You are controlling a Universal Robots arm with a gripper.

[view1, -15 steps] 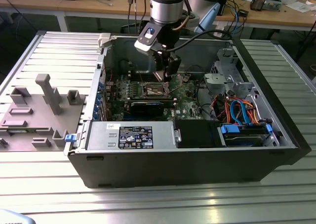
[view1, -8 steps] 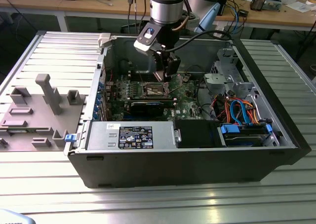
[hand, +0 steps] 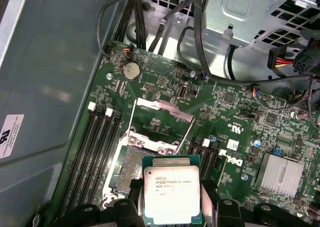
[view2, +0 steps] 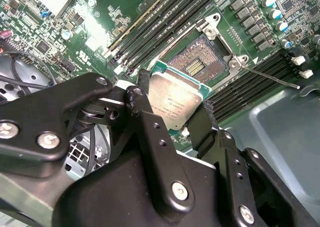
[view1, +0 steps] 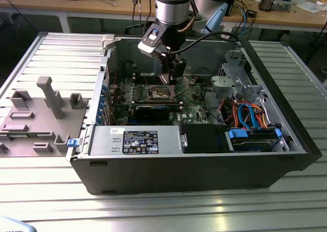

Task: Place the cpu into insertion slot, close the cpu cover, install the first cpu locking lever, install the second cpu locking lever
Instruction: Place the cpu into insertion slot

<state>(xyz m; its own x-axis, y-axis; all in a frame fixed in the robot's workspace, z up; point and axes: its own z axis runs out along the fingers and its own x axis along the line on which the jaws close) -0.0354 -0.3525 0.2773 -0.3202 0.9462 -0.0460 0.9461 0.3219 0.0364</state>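
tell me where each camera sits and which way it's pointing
Exterior view: off the arm, looking down into the open computer case; the arm reaches in from above.
First wrist view: on the wrist, facing the motherboard; the jaws show shut on the cpu.
Second wrist view: on the wrist, another angle, facing the insertion slot; the jaws' black links show.
Shared: both wrist views show the cpu gripped near the slot.
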